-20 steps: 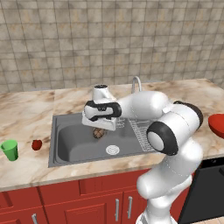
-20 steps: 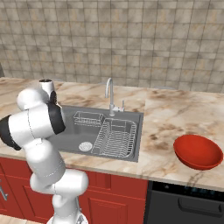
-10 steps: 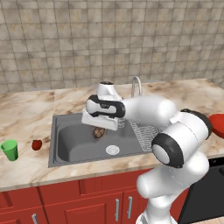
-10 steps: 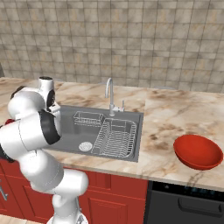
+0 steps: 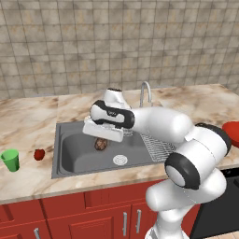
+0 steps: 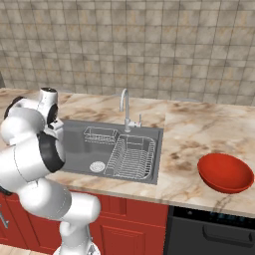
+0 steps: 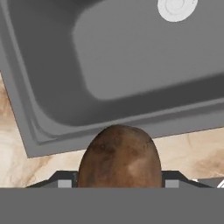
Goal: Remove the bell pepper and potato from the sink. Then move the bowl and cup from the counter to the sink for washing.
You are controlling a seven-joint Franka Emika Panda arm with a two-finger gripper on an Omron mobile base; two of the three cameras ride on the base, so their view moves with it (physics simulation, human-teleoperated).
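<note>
- The tool (image 7: pixel 117 183) sits at the bottom centre of the hand view, its two fingers clamped on either side of the potato (image 7: pixel 119 156).
- In the left base view the potato (image 5: pixel 101 144) shows just under the white hand, middle of the frame, raised over the sink (image 5: pixel 70 161) basin.
- From the hand view the sink (image 7: pixel 131 65) fills the upper part, its round drain (image 7: pixel 175 8) at the top right, with the marbled surface (image 7: pixel 26 162) showing beyond the rim at lower left.
- The bell pepper (image 5: pixel 39 154) lies on the surface at the left of the left base view, outside the sink, just beside the green cup (image 5: pixel 10 160) at the left edge.
- The bowl (image 6: pixel 225 172) rests on the surface at the lower right of the right base view, well apart from the sink (image 6: pixel 154 164).
- Wire racks (image 6: pixel 130 157) lie in the basin's right part, and the chrome faucet (image 6: pixel 124 107) rises behind them.
</note>
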